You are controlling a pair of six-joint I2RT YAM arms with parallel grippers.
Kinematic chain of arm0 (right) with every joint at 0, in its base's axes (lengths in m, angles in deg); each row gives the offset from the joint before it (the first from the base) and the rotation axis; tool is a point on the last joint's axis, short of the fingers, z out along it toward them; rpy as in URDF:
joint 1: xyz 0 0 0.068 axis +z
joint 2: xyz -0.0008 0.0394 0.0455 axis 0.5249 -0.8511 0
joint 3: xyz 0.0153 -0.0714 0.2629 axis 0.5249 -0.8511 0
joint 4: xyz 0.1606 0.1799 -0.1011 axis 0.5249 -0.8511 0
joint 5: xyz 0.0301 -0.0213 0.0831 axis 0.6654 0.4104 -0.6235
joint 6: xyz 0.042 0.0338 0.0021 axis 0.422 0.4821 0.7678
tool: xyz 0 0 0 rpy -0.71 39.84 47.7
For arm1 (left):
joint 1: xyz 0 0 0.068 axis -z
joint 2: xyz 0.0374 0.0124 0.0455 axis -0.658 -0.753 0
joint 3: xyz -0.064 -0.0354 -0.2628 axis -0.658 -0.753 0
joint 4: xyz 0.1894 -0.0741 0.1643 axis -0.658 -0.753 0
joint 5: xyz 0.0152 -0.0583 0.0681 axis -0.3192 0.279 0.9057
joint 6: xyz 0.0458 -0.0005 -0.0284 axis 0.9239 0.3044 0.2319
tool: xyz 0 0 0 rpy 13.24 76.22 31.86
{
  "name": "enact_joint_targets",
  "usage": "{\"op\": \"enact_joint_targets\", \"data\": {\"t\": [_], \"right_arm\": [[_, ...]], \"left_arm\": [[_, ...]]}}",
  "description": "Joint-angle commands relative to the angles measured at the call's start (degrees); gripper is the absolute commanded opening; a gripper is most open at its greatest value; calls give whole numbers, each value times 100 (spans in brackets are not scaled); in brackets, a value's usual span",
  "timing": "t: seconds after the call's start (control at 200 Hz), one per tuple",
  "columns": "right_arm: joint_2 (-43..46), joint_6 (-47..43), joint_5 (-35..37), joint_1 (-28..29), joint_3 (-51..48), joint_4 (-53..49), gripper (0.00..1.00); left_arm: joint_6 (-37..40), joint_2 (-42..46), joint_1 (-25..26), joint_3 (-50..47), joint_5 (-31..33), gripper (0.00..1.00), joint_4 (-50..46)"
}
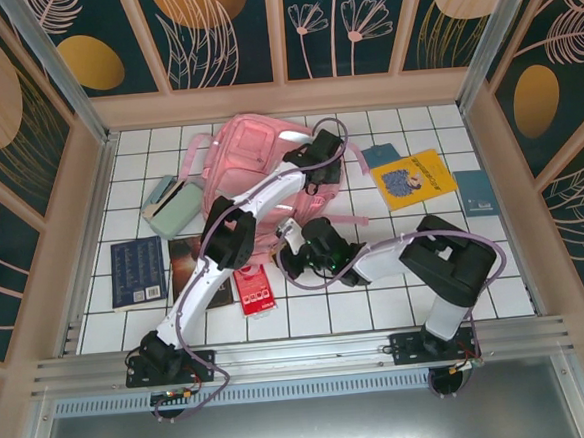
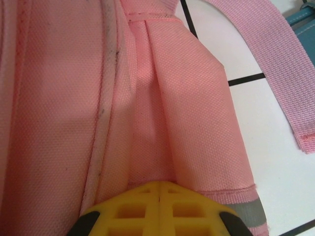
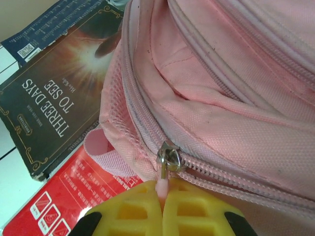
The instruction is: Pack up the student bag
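Note:
The student bag, a large light-pink backpack, lies at the middle back of the tiled table. My left gripper rests on the bag's right side. In the left wrist view its yellow fingers are shut, pinching a fold of the pink fabric beside a grey reflective strip. My right gripper is at the bag's near edge. In the right wrist view it is shut on the pink pull tab of the metal zipper slider. The zipper teeth lie parted to the right of the slider.
A dark book "Three Days to See" and a red booklet lie partly under the bag's near-left edge. A dark blue book and a mint pencil case are on the left. A yellow book and teal items are on the right.

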Motion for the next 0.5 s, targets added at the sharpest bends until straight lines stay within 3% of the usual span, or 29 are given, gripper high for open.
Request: {"op": "enact_joint_targets", "data": {"t": [0.0, 0.125, 0.36, 0.495], "right_arm": [[-234, 73, -460, 380, 373, 118, 0], [-470, 167, -332, 460, 595, 135, 0], [-255, 294, -87, 354, 302, 158, 37], [300, 377, 91, 167, -68, 172, 46]], "left_arm": [[-152, -377, -305, -333, 189, 0, -45], [-218, -332, -333, -358, 15, 0, 15], [-97, 414, -335, -987, 41, 0, 166], [-26, 1268, -331, -1487, 7, 17, 335]]}}
